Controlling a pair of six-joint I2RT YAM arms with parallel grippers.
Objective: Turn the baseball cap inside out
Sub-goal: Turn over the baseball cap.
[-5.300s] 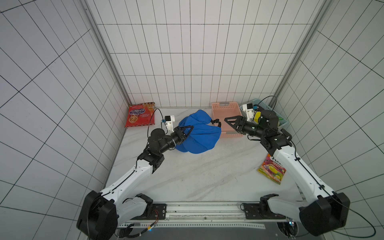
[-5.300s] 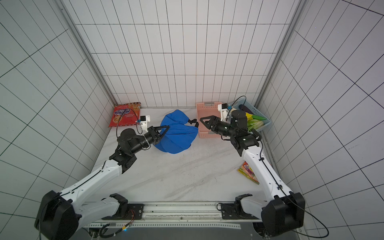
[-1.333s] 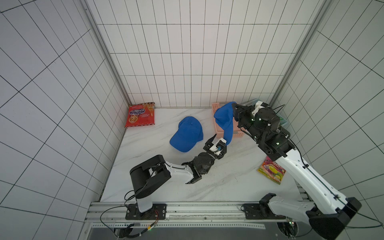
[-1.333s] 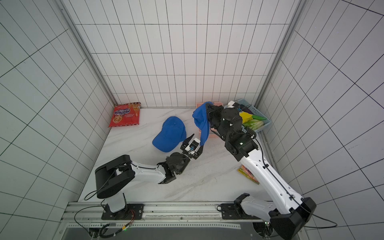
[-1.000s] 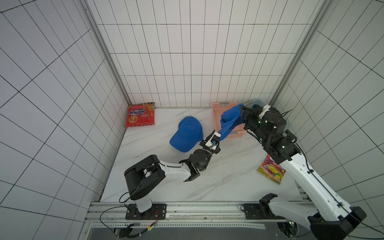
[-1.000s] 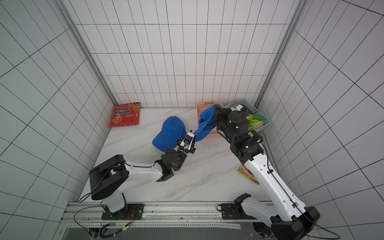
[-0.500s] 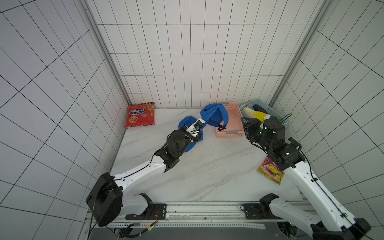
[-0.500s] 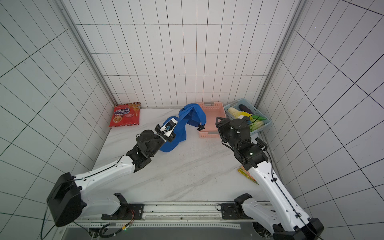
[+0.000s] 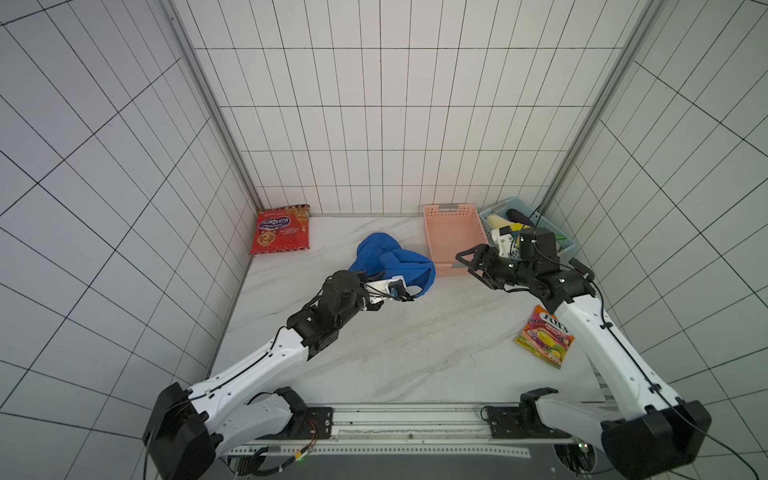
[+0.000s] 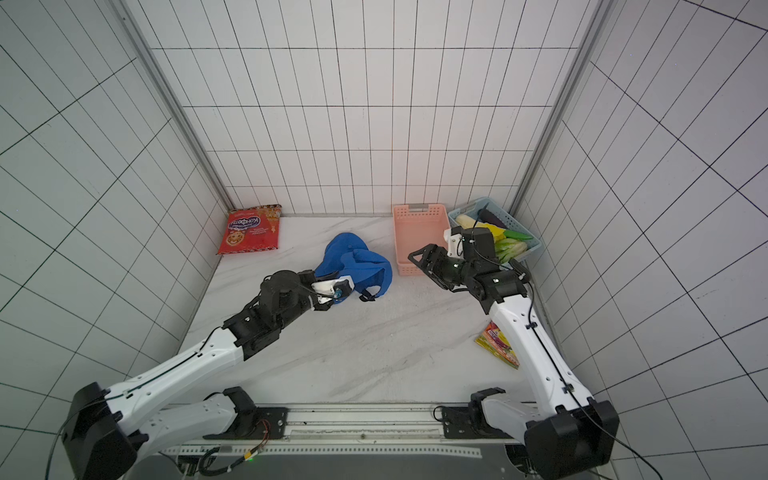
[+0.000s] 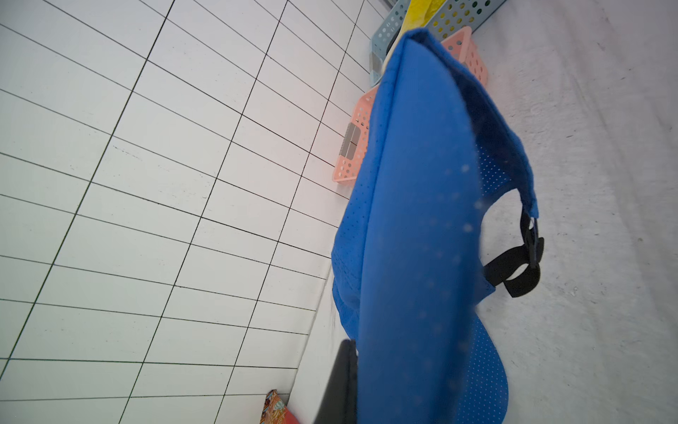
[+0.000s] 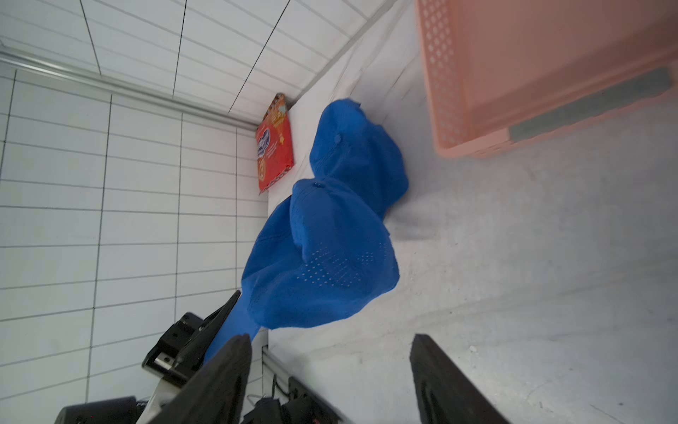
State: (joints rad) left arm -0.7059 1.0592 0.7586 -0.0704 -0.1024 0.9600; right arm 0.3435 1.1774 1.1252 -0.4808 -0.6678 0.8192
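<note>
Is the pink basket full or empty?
Empty. In both top views the pink basket shows only its bare floor, with nothing lying inside.

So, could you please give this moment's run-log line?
left tool: shut on blue cap; right tool: open, empty; second cap: on table

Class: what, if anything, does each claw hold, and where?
Left claw grips one blue cap by its edge, exact spot hidden; right claw open, empty.
</note>
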